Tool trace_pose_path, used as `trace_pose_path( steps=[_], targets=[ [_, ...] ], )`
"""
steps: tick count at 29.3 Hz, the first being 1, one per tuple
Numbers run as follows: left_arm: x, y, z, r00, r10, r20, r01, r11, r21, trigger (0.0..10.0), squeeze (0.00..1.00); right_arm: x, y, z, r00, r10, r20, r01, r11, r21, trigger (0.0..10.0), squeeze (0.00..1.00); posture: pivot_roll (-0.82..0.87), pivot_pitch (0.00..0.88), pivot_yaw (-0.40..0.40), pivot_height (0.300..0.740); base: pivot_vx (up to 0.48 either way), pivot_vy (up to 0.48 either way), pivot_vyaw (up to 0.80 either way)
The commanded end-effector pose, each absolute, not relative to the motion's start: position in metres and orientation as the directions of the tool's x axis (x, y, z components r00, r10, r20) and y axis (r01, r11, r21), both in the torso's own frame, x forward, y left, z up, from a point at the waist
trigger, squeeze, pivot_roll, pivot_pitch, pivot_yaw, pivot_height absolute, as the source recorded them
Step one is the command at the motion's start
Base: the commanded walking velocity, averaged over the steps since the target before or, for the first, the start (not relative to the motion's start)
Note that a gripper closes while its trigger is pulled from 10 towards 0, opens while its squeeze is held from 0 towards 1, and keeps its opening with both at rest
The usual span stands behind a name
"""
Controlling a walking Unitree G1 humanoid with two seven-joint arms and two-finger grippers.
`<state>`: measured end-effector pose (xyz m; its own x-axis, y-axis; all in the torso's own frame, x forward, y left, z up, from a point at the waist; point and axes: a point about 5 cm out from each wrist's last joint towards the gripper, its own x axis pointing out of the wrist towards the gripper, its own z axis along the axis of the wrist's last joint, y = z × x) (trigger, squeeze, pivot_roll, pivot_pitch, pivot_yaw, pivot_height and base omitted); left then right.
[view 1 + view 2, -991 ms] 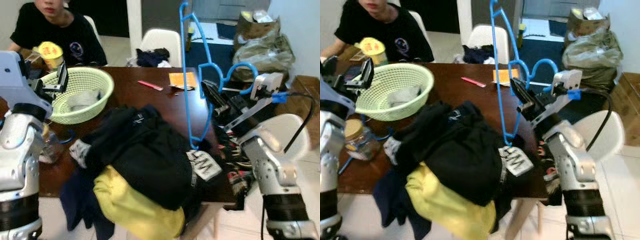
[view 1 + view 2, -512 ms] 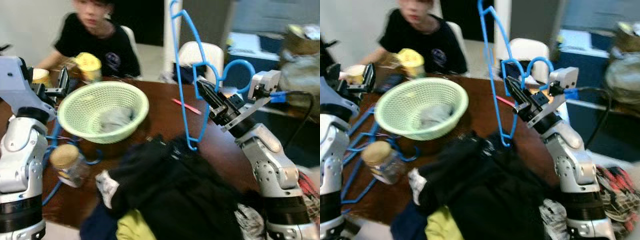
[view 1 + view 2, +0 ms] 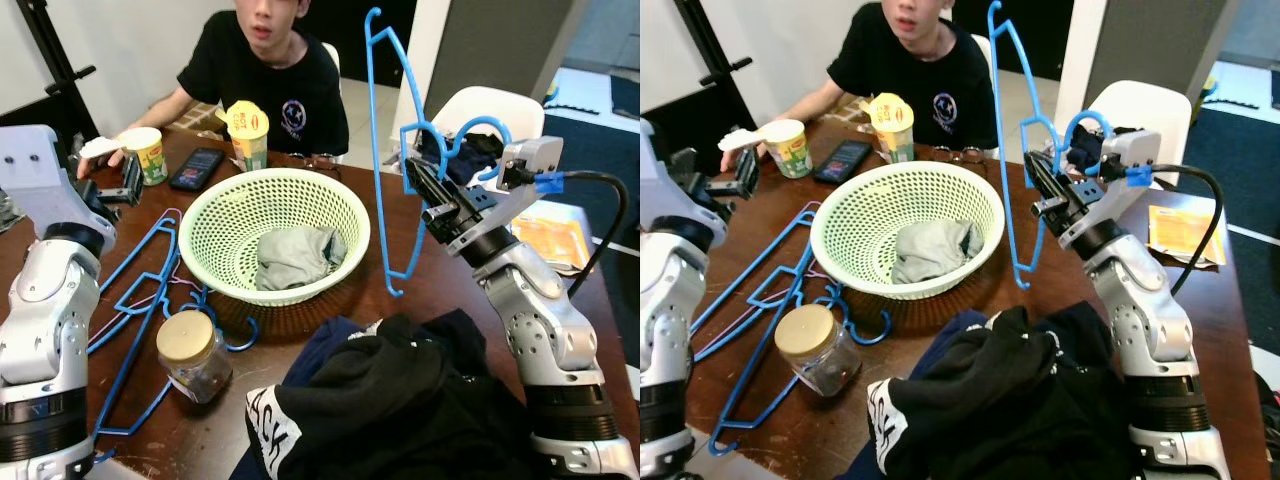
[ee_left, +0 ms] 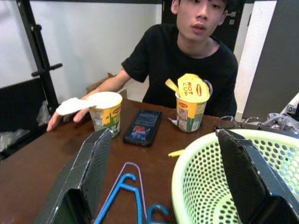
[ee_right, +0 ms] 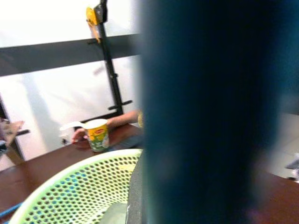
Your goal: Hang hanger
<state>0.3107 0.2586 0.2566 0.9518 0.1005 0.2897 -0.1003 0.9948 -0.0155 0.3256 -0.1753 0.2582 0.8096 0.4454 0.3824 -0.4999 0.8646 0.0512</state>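
Note:
A blue plastic hanger (image 3: 374,150) stands upright over the brown table (image 3: 440,290), its hook curling back over my right arm. My right gripper (image 3: 425,188) is shut on it near the hook's base, beside the green basket (image 3: 225,245). In the right wrist view the hanger (image 5: 196,112) is a wide blue blur in front of the lens. My left gripper (image 4: 163,140) is open and empty, held above the table's left end, pointing at the basket and the person. Several more blue hangers (image 3: 140,300) lie flat on the table below it.
A person in a black shirt (image 3: 265,70) sits at the far side with two noodle cups (image 3: 250,125) and a phone (image 3: 197,167). The basket holds a grey cloth (image 3: 295,255). A jar (image 3: 190,355) and a pile of dark clothes (image 3: 400,400) lie near me. A black rack pole (image 3: 50,60) stands far left.
The camera has swung left along the table, bringing the basket, the flat hangers and the person into the middle. My right gripper keeps the hanger upright in its hold.

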Motion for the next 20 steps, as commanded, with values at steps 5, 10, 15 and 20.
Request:
trace_pose_path(
  steps=[5, 10, 15, 20],
  targets=[
    [0.327, 0.273, 0.244, 0.980, 0.069, 0.184, -0.087, 0.992, 0.092, 10.0, 0.00, 0.327, -0.177, 0.255, 0.829, 0.451, 0.331, -0.491, 0.870, 0.044, 10.0, 0.00, 0.07, 0.103, 0.020, 0.740, 0.000, 0.000, -0.76],
    [0.336, 0.280, 0.226, 0.990, 0.117, 0.077, -0.131, 0.967, 0.218, 10.0, 0.00, 0.325, -0.175, 0.254, 0.825, 0.457, 0.332, -0.501, 0.864, 0.056, 10.0, 0.00, 0.06, 0.111, 0.026, 0.740, 0.000, 0.000, -0.36],
    [0.342, 0.285, 0.207, 0.996, 0.083, -0.014, -0.075, 0.952, 0.296, 10.0, 0.00, 0.323, -0.173, 0.252, 0.824, 0.467, 0.321, -0.508, 0.859, 0.055, 10.0, 0.00, 0.05, 0.116, 0.016, 0.740, 0.000, 0.000, 0.00],
    [0.345, 0.279, 0.190, 0.995, 0.000, -0.102, 0.025, 0.968, 0.249, 10.0, 0.00, 0.322, -0.173, 0.254, 0.822, 0.476, 0.312, -0.515, 0.855, 0.052, 10.0, 0.00, 0.05, 0.119, 0.012, 0.740, 0.000, 0.000, 0.00]
  ],
)
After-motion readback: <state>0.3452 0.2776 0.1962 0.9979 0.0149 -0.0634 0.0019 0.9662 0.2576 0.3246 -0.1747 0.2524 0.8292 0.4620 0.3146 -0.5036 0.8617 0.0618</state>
